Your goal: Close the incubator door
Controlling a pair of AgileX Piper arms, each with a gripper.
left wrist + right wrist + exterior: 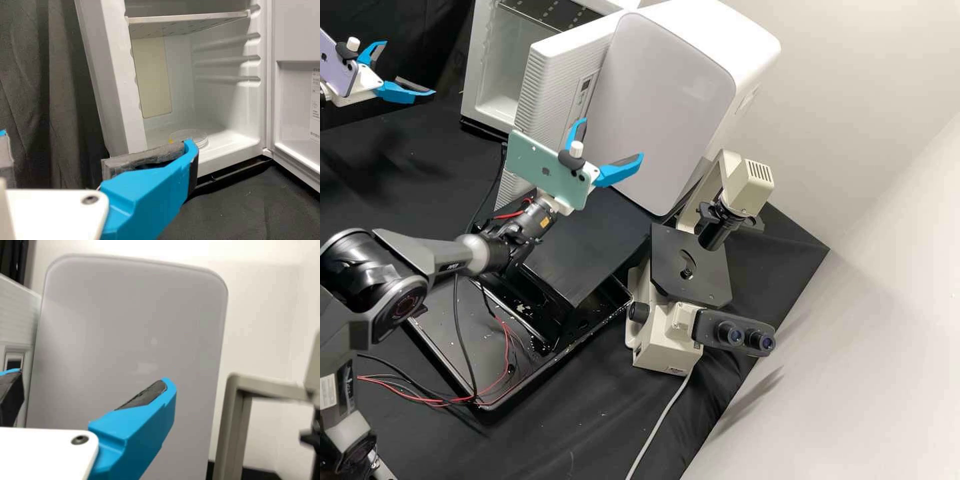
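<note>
Incubator door (pixel 557 77) stands open beside the grey-fronted box (pixel 660 100).
Left gripper (pixel 410 68), fingers apart, faces the incubator (pixel 477 63); right gripper (pixel 613 137), likewise spread, faces the box. Clear dish (pixel 189 136), possibly lidded, lies inside the incubator.

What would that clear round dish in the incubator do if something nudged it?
The dish looks clear and thin, so probably light and stiff. Lying low and flat on the incubator's floor, it would likelier slide than tip. Its smooth look suggests slipperiness.
</note>
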